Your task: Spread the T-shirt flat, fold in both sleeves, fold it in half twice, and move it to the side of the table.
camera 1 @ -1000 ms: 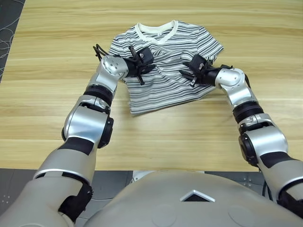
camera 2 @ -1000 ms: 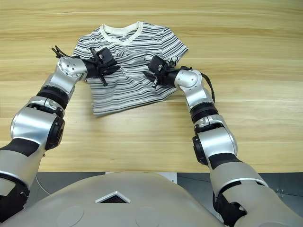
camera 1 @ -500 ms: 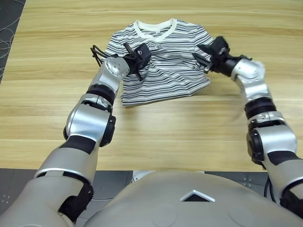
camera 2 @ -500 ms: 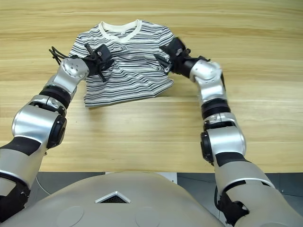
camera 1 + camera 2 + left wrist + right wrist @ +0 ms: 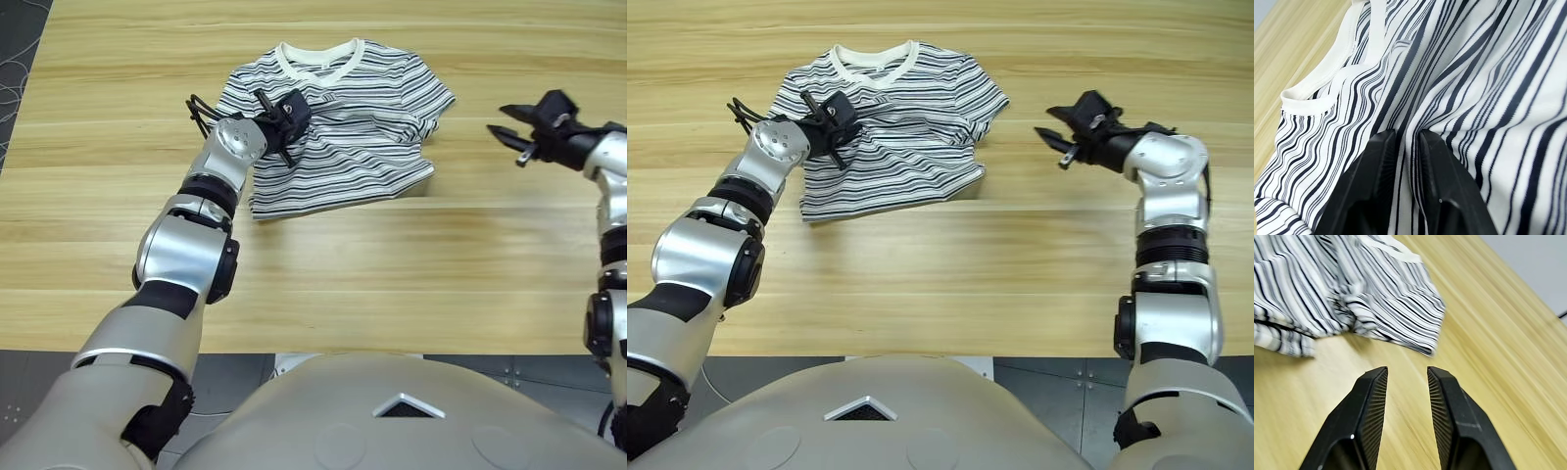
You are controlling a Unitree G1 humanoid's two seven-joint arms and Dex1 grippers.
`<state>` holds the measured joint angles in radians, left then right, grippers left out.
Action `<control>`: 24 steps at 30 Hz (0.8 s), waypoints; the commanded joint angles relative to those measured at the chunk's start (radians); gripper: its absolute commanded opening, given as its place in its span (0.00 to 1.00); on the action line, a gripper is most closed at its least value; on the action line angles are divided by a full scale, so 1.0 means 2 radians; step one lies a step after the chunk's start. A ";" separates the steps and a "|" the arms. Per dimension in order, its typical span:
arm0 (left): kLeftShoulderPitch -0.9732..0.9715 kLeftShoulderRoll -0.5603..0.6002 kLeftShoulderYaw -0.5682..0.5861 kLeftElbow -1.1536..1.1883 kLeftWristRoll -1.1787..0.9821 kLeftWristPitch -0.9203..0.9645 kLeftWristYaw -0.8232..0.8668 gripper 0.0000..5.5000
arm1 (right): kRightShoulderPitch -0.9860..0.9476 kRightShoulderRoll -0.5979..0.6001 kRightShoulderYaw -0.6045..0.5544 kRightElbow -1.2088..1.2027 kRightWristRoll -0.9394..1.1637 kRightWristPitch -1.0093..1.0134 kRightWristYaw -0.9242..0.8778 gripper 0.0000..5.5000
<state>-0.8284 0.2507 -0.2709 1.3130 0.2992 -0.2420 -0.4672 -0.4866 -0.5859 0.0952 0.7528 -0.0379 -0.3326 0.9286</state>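
The striped T-shirt (image 5: 343, 117) lies rumpled at upper centre of the worktop (image 5: 392, 284). Left fingers (image 5: 1374, 171) clamp a ridge of its fabric; right fingers (image 5: 1371, 411) hang apart at the right edge. Pulling from one side alone could drag it askew.

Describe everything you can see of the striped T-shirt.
The black-and-white striped knit T-shirt has a cream ribbed collar and short sleeves. It lies front up on the light wooden table, collar away from the robot, hem nearest it. It is not flat: wrinkles run across the chest and the fabric bunches by the sleeve on the robot's right. The left claw pinches a raised ridge of cloth below the collar; nothing else touches it.
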 commanded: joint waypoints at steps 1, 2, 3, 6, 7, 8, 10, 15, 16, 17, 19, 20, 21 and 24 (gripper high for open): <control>0.014 0.000 -0.003 0.010 0.012 0.012 -0.009 0.17 | 0.003 0.024 0.030 -0.003 -0.014 -0.005 0.016 0.27; 0.014 0.000 -0.003 0.010 0.011 0.012 -0.009 0.17 | -0.002 0.028 0.036 0.005 -0.020 -0.003 0.008 0.27; 0.015 0.001 -0.002 0.010 0.011 0.012 -0.008 0.17 | -0.006 0.032 0.039 0.010 -0.025 0.000 0.001 0.27; 0.017 0.000 -0.002 0.009 0.011 0.010 -0.009 0.17 | -0.010 0.040 0.052 0.023 -0.042 0.008 -0.015 0.27; 0.018 0.000 -0.002 0.009 0.011 0.010 -0.009 0.17 | -0.008 0.042 0.056 0.024 -0.046 0.009 -0.014 0.27; 0.018 0.000 -0.002 0.009 0.011 0.010 -0.009 0.17 | -0.007 0.044 0.061 0.027 -0.050 0.009 -0.015 0.27; 0.017 -0.001 -0.001 0.009 0.010 0.010 -0.008 0.17 | -0.006 0.051 0.070 0.036 -0.058 0.009 -0.022 0.27; 0.016 -0.002 -0.001 0.009 0.010 0.010 -0.008 0.17 | -0.012 0.066 0.080 0.054 -0.067 0.009 -0.037 0.27; 0.016 -0.002 -0.001 0.009 0.011 0.010 -0.008 0.17 | -0.013 0.066 0.081 0.056 -0.069 0.008 -0.041 0.27; 0.016 -0.002 -0.001 0.009 0.011 0.010 -0.008 0.17 | -0.014 0.065 0.083 0.059 -0.070 0.008 -0.045 0.27; 0.016 -0.003 -0.001 0.009 0.011 0.010 -0.008 0.17 | -0.017 0.062 0.088 0.063 -0.075 0.005 -0.051 0.27; 0.016 -0.003 -0.002 0.009 0.011 0.010 -0.008 0.17 | -0.017 0.060 0.091 0.064 -0.077 0.003 -0.049 0.27; 0.016 -0.003 -0.002 0.009 0.011 0.010 -0.008 0.17 | -0.015 0.058 0.094 0.062 -0.078 0.000 -0.045 0.27; 0.015 -0.004 -0.002 0.008 0.011 0.010 -0.008 0.17 | -0.005 0.046 0.103 0.046 -0.076 -0.004 -0.017 0.27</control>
<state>-0.8271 0.2498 -0.2670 1.3126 0.2993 -0.2436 -0.4685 -0.5303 -0.4703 0.2699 0.8502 -0.1568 -0.3481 0.8447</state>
